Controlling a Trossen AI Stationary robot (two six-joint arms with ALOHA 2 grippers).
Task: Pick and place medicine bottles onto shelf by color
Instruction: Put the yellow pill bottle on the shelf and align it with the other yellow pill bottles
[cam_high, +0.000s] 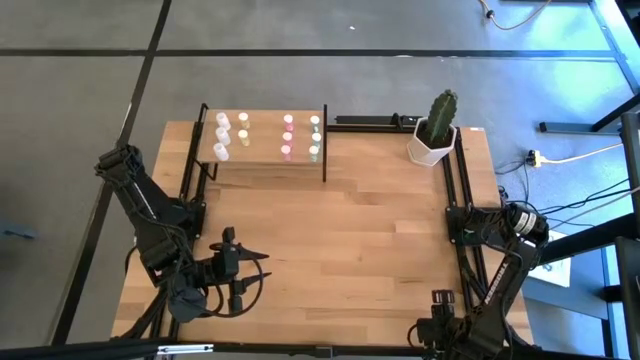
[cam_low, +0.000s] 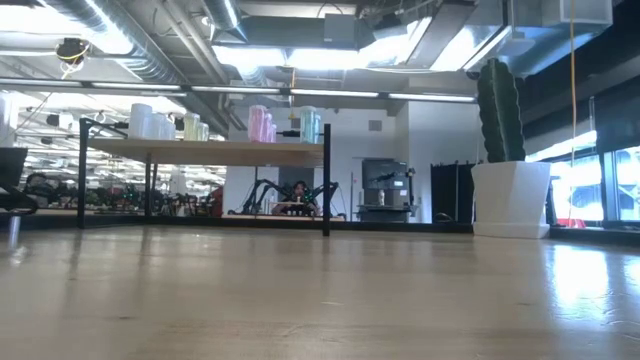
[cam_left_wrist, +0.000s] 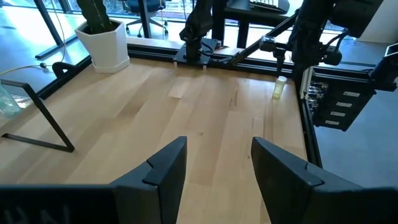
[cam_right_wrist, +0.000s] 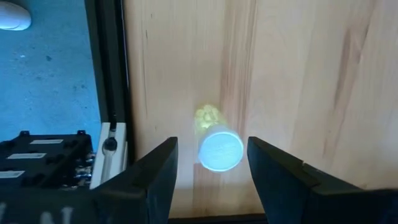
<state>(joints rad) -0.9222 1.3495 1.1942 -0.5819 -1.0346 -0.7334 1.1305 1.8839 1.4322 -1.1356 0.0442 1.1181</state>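
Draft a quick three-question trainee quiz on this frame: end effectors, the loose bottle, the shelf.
1. True or false: the left end effector is gripping a bottle.
2. A bottle sits between the fingers of the open right end effector. Its colour: A pink, B pale yellow, C pale green.
3. Where do the other bottles stand?
Key: 1 false, it is open and empty. 2 B. 3 on the shelf.
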